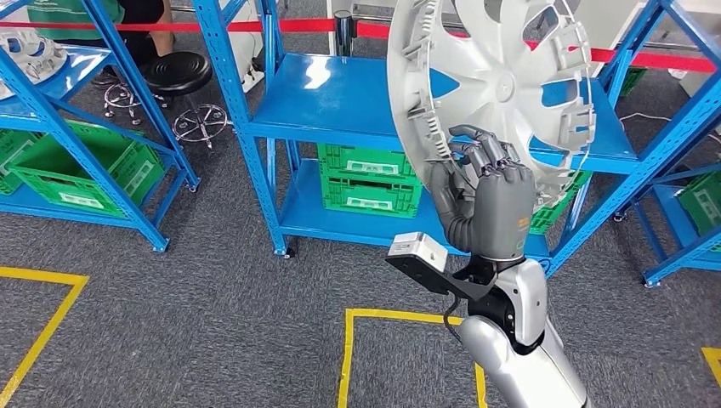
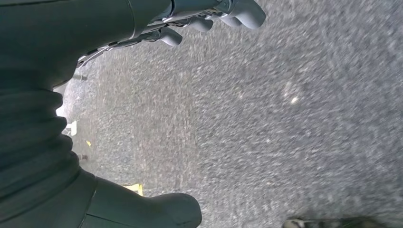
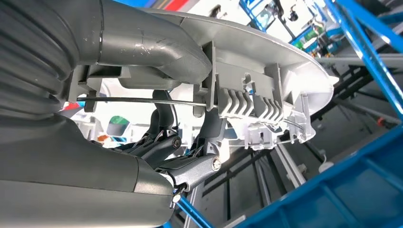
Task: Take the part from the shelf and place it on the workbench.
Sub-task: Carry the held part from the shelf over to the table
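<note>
Right hand [image 1: 487, 200] grips the wheel cover [image 1: 497, 81] upright before the blue shelf [image 1: 340, 102].
Head view: the cover's top is cut off by the frame. Right wrist view: thumb [image 3: 157, 45] and fingers clamp its ribbed rim [image 3: 247, 102]. Left wrist view: the left hand [image 2: 209, 19] hangs over blurred carpet [image 2: 266, 118], fingers spread, holding nothing.

The wheel cover [image 1: 497, 85] looks like moulded plastic, pale grey and matt, with ribbed clips and a thin bare metal wire ring [image 3: 142, 100] along its back. The right hand [image 1: 489, 200] gripping it has a smooth dark grey casing; the arm below it is glossy silver. The shelf [image 1: 340, 98] is blue painted metal with a slight sheen. The crates [image 1: 367, 178] are green plastic lattice. The floor [image 1: 212, 314] is rough grey carpet with yellow tape lines [image 1: 349, 348]. The stool [image 1: 177, 70] has a black padded seat and shiny chrome base.
</note>
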Robot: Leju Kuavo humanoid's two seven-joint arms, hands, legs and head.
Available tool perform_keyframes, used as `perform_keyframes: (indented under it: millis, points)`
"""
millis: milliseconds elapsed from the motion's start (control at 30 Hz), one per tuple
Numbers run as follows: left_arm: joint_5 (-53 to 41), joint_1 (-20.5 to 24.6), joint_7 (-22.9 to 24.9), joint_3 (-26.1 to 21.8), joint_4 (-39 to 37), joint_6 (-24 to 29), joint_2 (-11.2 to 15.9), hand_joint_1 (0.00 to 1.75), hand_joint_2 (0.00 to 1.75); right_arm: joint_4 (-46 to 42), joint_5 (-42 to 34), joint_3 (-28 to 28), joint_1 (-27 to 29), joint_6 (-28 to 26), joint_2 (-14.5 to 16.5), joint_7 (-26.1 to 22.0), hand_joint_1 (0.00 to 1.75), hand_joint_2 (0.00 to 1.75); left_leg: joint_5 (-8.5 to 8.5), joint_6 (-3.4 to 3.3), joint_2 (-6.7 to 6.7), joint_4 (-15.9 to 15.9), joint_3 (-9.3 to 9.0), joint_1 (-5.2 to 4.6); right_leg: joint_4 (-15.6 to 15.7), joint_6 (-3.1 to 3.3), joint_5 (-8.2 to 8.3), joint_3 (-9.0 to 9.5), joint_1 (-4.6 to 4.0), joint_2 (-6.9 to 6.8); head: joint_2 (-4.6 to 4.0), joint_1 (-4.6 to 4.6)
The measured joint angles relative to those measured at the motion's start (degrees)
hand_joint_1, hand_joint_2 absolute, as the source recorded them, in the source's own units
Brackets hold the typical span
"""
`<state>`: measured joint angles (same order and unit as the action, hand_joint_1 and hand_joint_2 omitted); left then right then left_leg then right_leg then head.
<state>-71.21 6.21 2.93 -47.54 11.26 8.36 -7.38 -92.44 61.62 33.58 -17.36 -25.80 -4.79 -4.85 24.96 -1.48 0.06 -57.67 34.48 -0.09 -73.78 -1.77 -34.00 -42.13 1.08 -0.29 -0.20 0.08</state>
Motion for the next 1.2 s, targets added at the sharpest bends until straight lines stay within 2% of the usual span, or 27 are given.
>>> perform_keyframes:
  millis: [33,100,167,233,300,333,367,400,467,500,533,567,600,633,700,733,800,833,867,900,967,1000,1033,1067,1100,1133,1200]
  points:
    - [0.1,-0.1,-0.1,0.0,0.0,0.0,0.0,0.0,1.75,0.1,-0.3,0.0,0.0,0.0,0.0,-0.3,1.75,1.75,-0.72,-0.02,-0.01,-0.2,1.07,-0.14,-1.2,0.19,0.55,0.73,-0.17,0.01,0.0,0.01]
    - [0.2,-0.2,-0.2,0.0,0.0,0.0,0.0,0.0,1.75,0.3,-0.6,0.0,-0.2,0.0,0.0,-0.5,1.75,1.75,-2.05,0.05,-0.06,-0.6,3.07,-0.35,2.3,0.9,3.4,5.23,-0.63,0.02,0.0,0.02]
    - [0.3,-0.1,-0.1,0.0,0.0,0.0,-0.1,0.0,1.75,0.4,-0.7,0.1,-0.5,0.0,0.1,-0.5,1.75,1.75,-3.23,0.41,-0.12,-1.0,4.44,-0.49,10.5,1.86,3.17,11.6,-1.22,-0.03,0.0,-0.02]
    - [0.4,-0.1,-0.1,0.0,0.0,0.1,-0.2,0.0,1.75,0.4,-0.7,0.1,-0.9,0.0,0.2,-0.5,1.75,1.75,-4.4,1.05,-0.13,-0.9,4.8,-0.45,15.5,2.46,1.69,14.48,-1.67,-0.02,0.0,0.14]
    - [0.4,-0.1,-0.1,0.0,0.0,0.2,-0.2,0.0,1.75,0.4,-0.6,0.1,-1.0,0.0,0.3,-0.4,1.75,1.75,-5.36,1.76,-0.13,-0.4,4.87,-0.3,16.2,2.95,2.66,13.87,-1.66,-0.04,0.0,0.42]
    - [0.4,-0.2,-0.1,-0.1,0.0,0.2,-0.2,0.0,1.75,0.4,-0.6,0.1,-1.1,0.0,0.3,-0.4,1.75,1.75,-4.8,2.11,-0.17,-0.7,5.18,-0.24,16.3,3.32,3.37,13.37,-1.5,-0.09,0.0,0.49]
    - [0.4,-0.3,-0.1,-0.1,0.0,0.2,-0.2,0.0,1.75,0.4,-0.6,0.1,-1.1,-0.1,0.3,-0.4,1.75,1.75,-3.09,2.46,-0.22,-1.8,5.69,-0.19,16.4,3.67,4.2,12.73,-1.33,-0.15,0.0,0.42]
    - [0.4,-0.4,-0.1,-0.1,0.0,0.2,-0.2,0.0,1.75,0.5,-0.6,0.1,-1.1,-0.1,0.3,-0.4,1.75,1.75,-0.27,2.81,-0.25,-4.0,6.44,-0.05,16.5,3.91,5.05,11.93,-1.16,-0.21,0.0,0.34]
    - [0.4,-0.4,-0.1,-0.1,-0.1,0.2,-0.2,0.0,1.75,0.5,-0.6,0.1,-1.2,-0.1,0.3,-0.4,1.75,1.75,5.69,3.51,-0.26,-10.9,7.94,0.29,16.4,4.03,6.67,10.09,-1.1,-0.19,0.0,0.19]
    - [0.4,-0.3,0.0,-0.1,-0.1,0.2,-0.2,0.0,1.75,0.6,-0.7,0.1,-1.2,-0.1,0.3,-0.4,1.75,1.75,7.02,3.81,-0.25,-14.4,8.25,0.47,16.4,3.93,7.49,9.06,-1.07,-0.22,0.0,0.19]
    - [0.4,-0.3,0.0,-0.1,-0.1,0.2,-0.2,0.0,1.75,0.7,-0.7,0.1,-1.2,-0.1,0.3,-0.4,1.75,1.75,6.87,4.06,-0.24,-16.6,7.92,0.62,16.2,3.78,8.3,8.02,-1.01,-0.26,0.0,0.17]
    - [0.4,-0.3,0.0,-0.1,0.0,0.2,-0.1,0.0,1.75,0.8,-0.7,0.1,-1.2,-0.1,0.3,-0.4,1.75,1.75,5.59,4.25,-0.24,-17.1,6.81,0.76,16.1,3.58,9.06,6.97,-0.91,-0.31,0.0,0.18]
    - [0.3,-0.3,0.0,-0.1,0.0,0.2,-0.1,0.0,1.75,0.9,-0.7,0.1,-1.2,-0.1,0.3,-0.4,1.75,1.75,4.08,4.4,-0.24,-15.7,4.75,0.91,16.0,3.33,9.79,5.9,-0.79,-0.35,0.0,0.17]
    - [0.3,-0.2,0.0,-0.1,0.0,0.2,-0.1,0.0,1.75,0.9,-0.7,0.1,-1.2,-0.1,0.3,-0.4,1.75,1.75,3.47,4.53,-0.26,-12.4,1.7,1.1,15.8,3.03,10.45,5.01,-0.69,-0.37,0.0,0.16]
    - [0.2,0.0,0.0,-0.1,0.0,0.2,-0.2,0.0,1.75,0.9,-0.8,0.1,-1.2,-0.2,0.3,-0.4,1.75,1.75,4.98,4.22,-0.42,-4.2,-4.49,1.02,15.4,2.29,11.66,3.74,-0.61,-0.44,0.0,0.18]
    - [0.2,0.0,0.0,-0.1,0.0,0.3,-0.2,0.0,1.75,0.9,-0.8,0.2,-1.2,-0.3,0.3,-0.4,1.75,1.75,6.01,3.78,-0.49,-1.4,-6.13,0.86,15.4,1.88,12.3,3.43,-0.59,-0.49,0.0,0.21]
    - [0.4,0.0,0.2,-0.1,0.0,0.5,-0.2,0.0,1.75,0.9,-0.9,0.2,-1.1,-0.4,0.3,-0.4,1.75,1.75,5.94,2.4,-0.44,0.0,-5.98,0.45,15.8,1.01,13.58,3.14,-0.37,-0.51,0.0,0.27]
    - [0.5,-0.1,0.3,-0.1,0.0,0.6,-0.2,0.0,1.75,0.9,-0.9,0.2,-1.1,-0.5,0.2,-0.4,1.75,1.75,5.33,1.8,-0.28,0.0,-5.47,0.4,15.7,0.64,13.41,2.86,-0.21,-0.43,0.0,0.29]
    - [0.6,-0.2,0.4,-0.2,0.0,0.6,-0.1,0.0,1.75,0.9,-0.9,0.2,-1.2,-0.5,0.2,-0.5,1.75,1.75,4.63,1.19,-0.13,0.1,-4.92,0.39,14.7,0.35,12.06,2.35,-0.09,-0.34,0.0,0.31]
    - [0.8,-0.2,0.5,-0.2,0.0,0.7,-0.1,0.0,1.75,0.9,-0.9,0.3,-1.2,-0.4,0.2,-0.5,1.75,1.75,3.84,0.72,0.02,0.2,-4.24,0.45,12.6,0.17,9.63,1.58,-0.04,-0.23,0.0,0.32]
    - [1.1,-0.3,0.5,-0.5,0.0,0.7,0.1,0.0,1.75,1.0,-0.9,0.4,-1.4,-0.2,0.3,-0.5,1.75,1.75,2.22,0.21,0.11,0.1,-2.36,0.33,5.3,0.0,3.31,-0.28,-0.06,-0.13,0.0,0.32]
    - [1.2,-0.3,0.5,-0.6,0.0,0.7,0.1,0.0,1.75,1.0,-0.9,0.5,-1.4,-0.1,0.3,-0.5,1.75,1.75,1.39,0.14,0.12,0.0,-1.28,0.23,1.7,-0.03,1.46,-0.8,-0.08,-0.11,0.0,0.32]
    - [1.3,-0.4,0.5,-0.7,0.0,0.8,0.1,0.0,1.75,1.0,-0.9,0.6,-1.4,0.0,0.4,-0.5,1.75,1.75,0.58,0.12,0.11,-0.1,-0.17,0.14,-0.8,0.02,0.98,-0.68,-0.13,-0.1,0.0,0.31]
    - [1.3,-0.5,0.5,-0.8,0.0,0.8,0.2,0.0,1.75,1.1,-0.9,0.7,-1.4,0.0,0.5,-0.5,1.75,1.75,-0.17,0.17,0.11,-0.2,0.94,0.08,-1.4,0.16,1.8,0.43,-0.2,-0.09,0.0,0.31]
    - [1.3,-0.5,0.5,-0.9,0.0,0.8,0.2,0.0,1.75,1.1,-0.9,0.8,-1.4,0.0,0.6,-0.5,1.75,1.75,-0.85,0.27,0.1,-0.4,1.96,0.05,0.1,0.39,3.25,2.62,-0.31,-0.08,0.0,0.31]
    - [1.3,-0.6,0.5,-1.0,0.0,0.8,0.2,0.0,1.75,1.2,-0.9,0.9,-1.5,0.0,0.7,-0.5,1.75,1.75,-1.5,0.4,0.08,-0.6,2.87,0.05,3.4,0.73,4.27,5.74,-0.47,-0.07,0.0,0.31]
    - [1.4,-0.6,0.5,-1.0,0.0,0.8,0.1,0.0,1.75,1.2,-0.9,0.9,-1.7,0.0,1.0,-0.5,1.75,1.75,-2.66,0.89,0.0,-1.0,4.12,-0.05,11.8,1.45,3.42,12.05,-0.95,-0.09,0.0,0.26]
